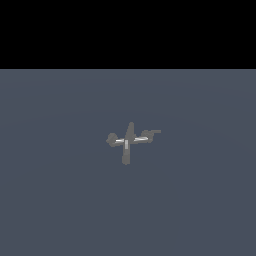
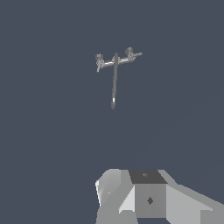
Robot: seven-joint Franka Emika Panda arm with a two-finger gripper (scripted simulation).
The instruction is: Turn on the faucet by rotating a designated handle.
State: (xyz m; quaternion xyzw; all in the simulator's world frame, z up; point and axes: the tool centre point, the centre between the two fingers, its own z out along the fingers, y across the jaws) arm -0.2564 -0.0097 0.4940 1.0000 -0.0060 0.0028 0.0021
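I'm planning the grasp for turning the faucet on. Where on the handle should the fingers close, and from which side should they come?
Probably on the short flat crossbar at the tip of the handle, the side arm on the exterior view's right of the faucet. Coming from above, beyond the arm's end, looks best: the tip stands clear of the central spout and gives most leverage.

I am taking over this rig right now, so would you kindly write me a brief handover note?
Gripper: only part of its body shows in the wrist view, fingers unseen, state unclear; holding nothing visible.
Faucet: stands alone on the grey floor, away from the gripper.
Handle: T-tipped arm on the exterior view's right, untouched.
Done: nothing yet.
Left: approach, contact the handle, rotate it.
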